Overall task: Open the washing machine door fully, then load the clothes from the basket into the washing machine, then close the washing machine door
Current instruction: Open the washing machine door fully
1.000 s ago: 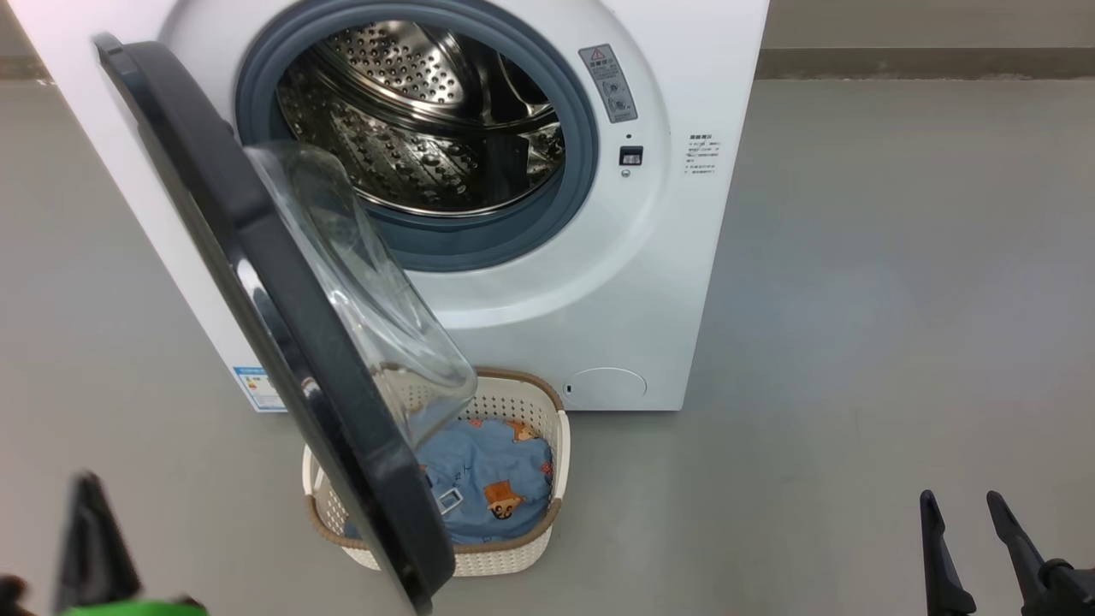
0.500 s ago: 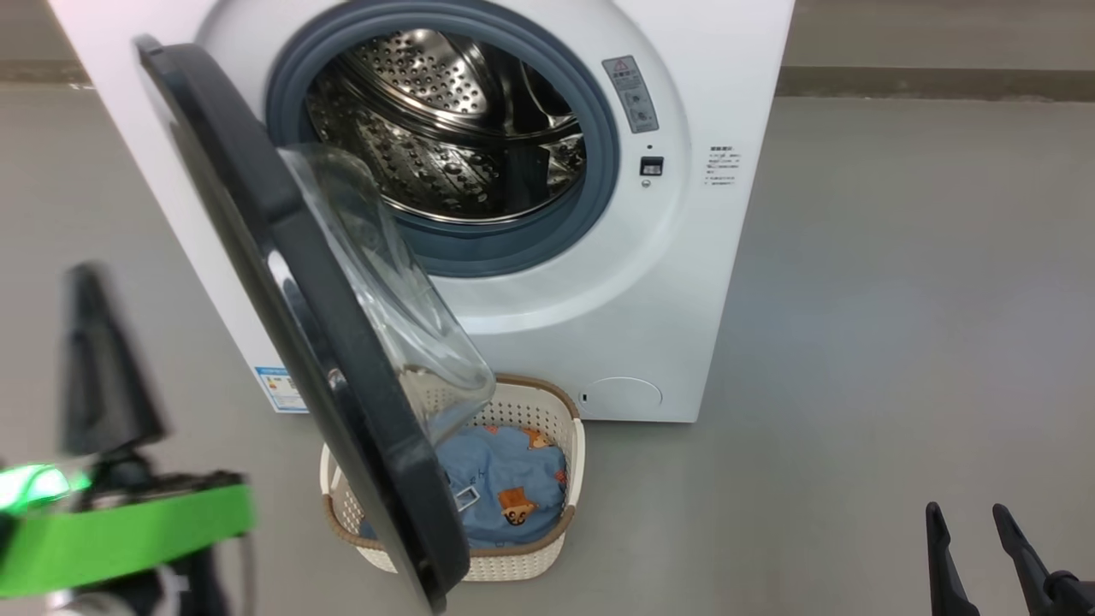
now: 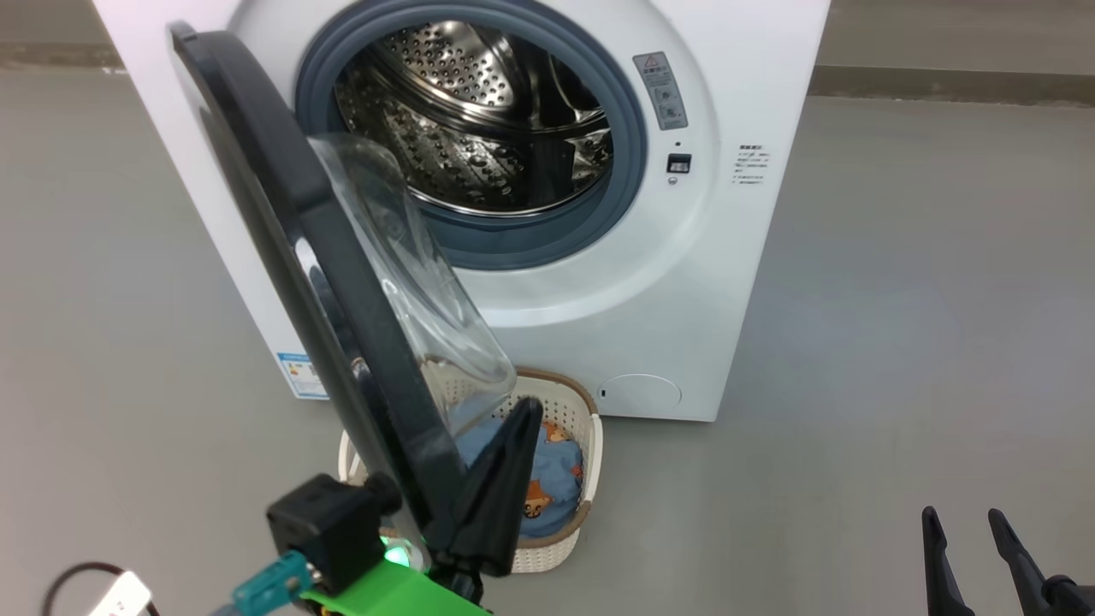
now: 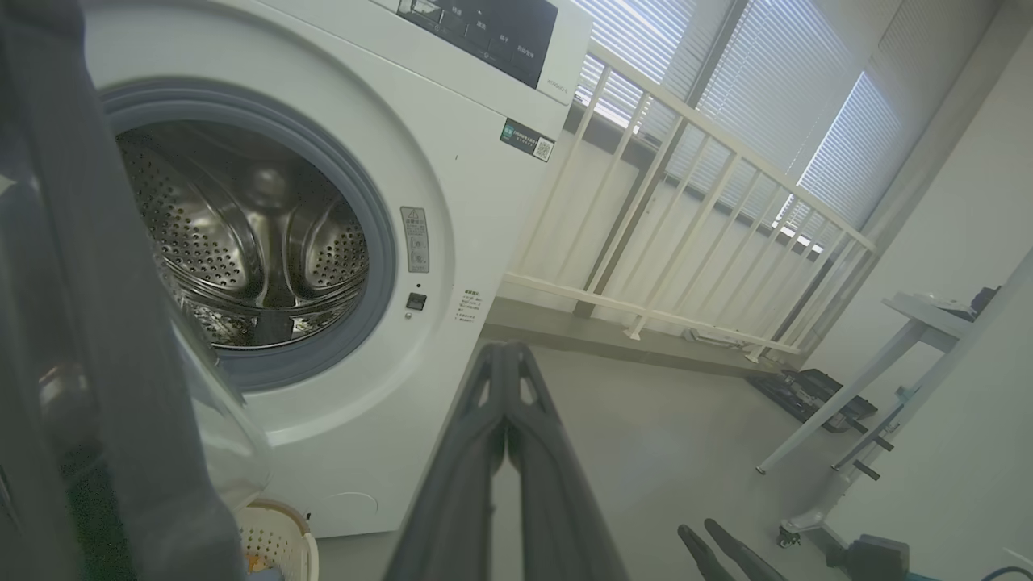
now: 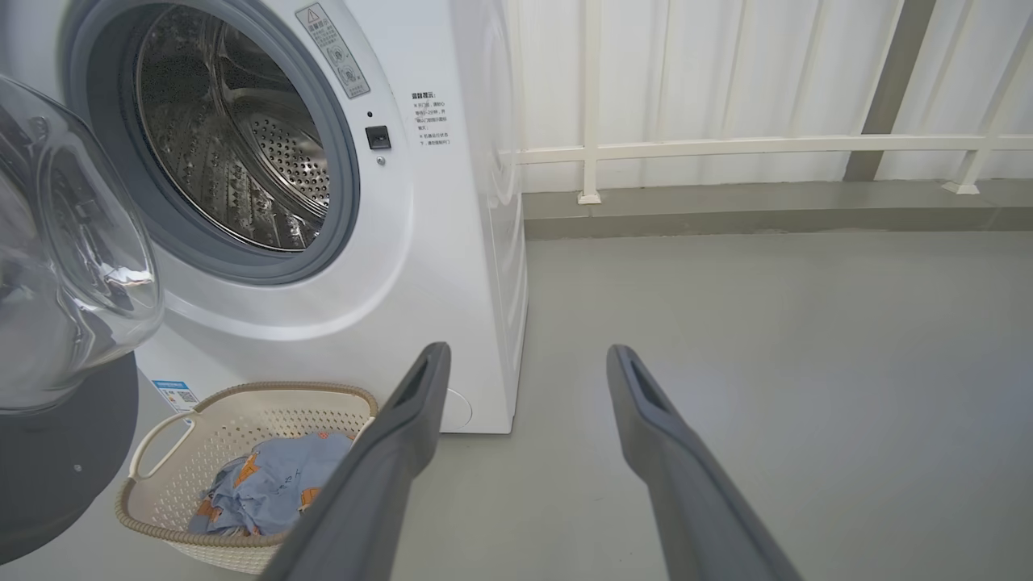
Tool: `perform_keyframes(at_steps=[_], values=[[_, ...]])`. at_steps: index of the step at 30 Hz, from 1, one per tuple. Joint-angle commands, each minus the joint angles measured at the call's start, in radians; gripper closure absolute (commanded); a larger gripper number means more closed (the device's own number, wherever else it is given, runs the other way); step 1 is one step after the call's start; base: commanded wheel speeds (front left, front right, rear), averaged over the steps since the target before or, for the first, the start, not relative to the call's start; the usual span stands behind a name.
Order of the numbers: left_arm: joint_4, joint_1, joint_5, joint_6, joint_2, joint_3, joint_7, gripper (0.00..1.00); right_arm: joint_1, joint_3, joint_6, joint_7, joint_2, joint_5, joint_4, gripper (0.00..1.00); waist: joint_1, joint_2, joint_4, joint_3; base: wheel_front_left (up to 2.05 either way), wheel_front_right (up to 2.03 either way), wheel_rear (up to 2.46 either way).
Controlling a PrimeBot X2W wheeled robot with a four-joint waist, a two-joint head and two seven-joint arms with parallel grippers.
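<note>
Black-rimmed door (image 3: pixel 282 214) hangs half open over the basket (image 3: pixel 593 428), with the clothes (image 3: pixel 560 479) sitting inside it. Your left gripper (image 3: pixel 526 415) is pinched closed and empty, right by the door's inner face. Your right gripper (image 3: pixel 962 515) is spread open, well clear. Push carelessly and those tips could skid off it or clip the basket.

place: test room (lab-like) | cues: washing machine (image 3: pixel 701 282), grey floor (image 3: pixel 898 342), white railing (image 5: pixel 726 147), window blinds (image 4: pixel 855 137)
</note>
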Motion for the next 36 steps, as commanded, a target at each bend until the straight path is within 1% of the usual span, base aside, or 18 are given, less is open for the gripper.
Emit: perform_keyframes(at_steps=[1, 6, 8, 13, 19, 30, 36], values=[[-0.004, -0.012, -0.001, 0.014, 0.004, 0.020, 0.001, 1.00, -0.025, 0.026, 0.002, -0.009, -0.014, 0.010, -0.023, 0.00, 0.0000, 0.0000, 0.010, 0.008, 0.00, 0.00, 0.00], [0.083, 0.022, -0.053, 0.051, 0.004, -0.013, -0.014, 1.00, -0.031, 0.025, 0.002, -0.009, -0.014, 0.012, -0.021, 0.00, 0.0000, 0.0000, 0.030, 0.020, 0.00, 0.00, 0.00], [0.155, 0.018, -0.048, 0.056, 0.005, -0.015, -0.037, 1.00, -0.037, 0.026, 0.002, -0.009, -0.014, 0.010, -0.019, 0.00, 0.0000, 0.0000, 0.037, 0.024, 0.00, 0.00, 0.00], [0.230, 0.009, -0.063, 0.066, 0.004, -0.015, -0.087, 1.00, -0.046, 0.028, 0.002, -0.009, -0.014, 0.009, -0.019, 0.00, 0.0000, 0.0000, 0.042, 0.031, 0.00, 0.00, 0.00], [0.268, -0.012, -0.086, 0.089, 0.004, -0.034, -0.147, 1.00, -0.044, 0.030, 0.002, -0.009, -0.014, 0.013, -0.016, 0.00, 0.0000, 0.0000, 0.050, 0.040, 0.00, 0.00, 0.00], [0.319, -0.038, -0.121, 0.138, 0.004, -0.066, -0.198, 1.00, -0.048, 0.033, 0.002, -0.009, -0.014, 0.024, -0.014, 0.00, 0.0000, 0.0000, 0.075, 0.058, 0.00, 0.00, 0.00], [0.339, -0.045, -0.131, 0.145, 0.004, -0.072, -0.216, 1.00, -0.050, 0.029, 0.002, -0.009, -0.014, 0.024, -0.014, 0.00, 0.0000, 0.0000, 0.095, 0.066, 0.00, 0.00, 0.00]])
